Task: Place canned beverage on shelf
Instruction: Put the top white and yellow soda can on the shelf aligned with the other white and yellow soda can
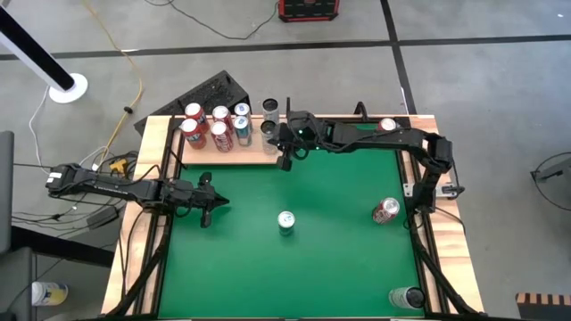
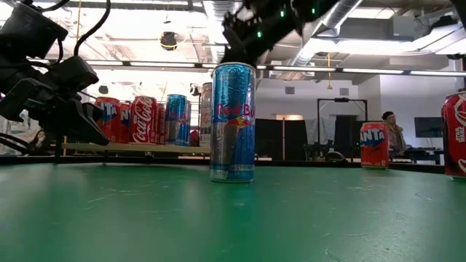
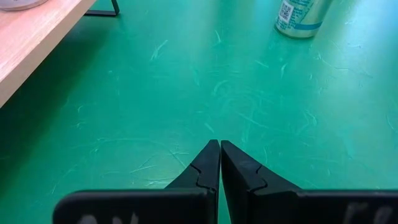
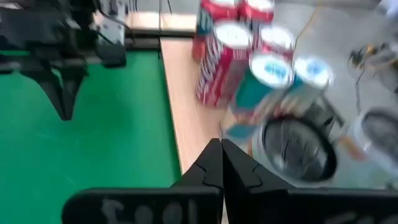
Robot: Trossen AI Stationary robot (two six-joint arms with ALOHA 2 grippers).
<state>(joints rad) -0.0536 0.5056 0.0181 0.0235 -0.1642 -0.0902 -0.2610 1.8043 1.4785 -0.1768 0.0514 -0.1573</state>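
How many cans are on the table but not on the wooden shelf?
4: blue can in the middle of the felt; red can near the felt's right edge; third can at the back right corner; fourth can at the front right corner. Others may be hidden.

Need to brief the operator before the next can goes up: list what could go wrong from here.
1. The shelf is crowded: a cluster of cans stands near the shut right gripper, so a careless swing could topple them.
2. The Red Bull can is tall and slim, so an off-centre grasp might tip it.
3. The red can near the felt's right edge may tip if nudged.
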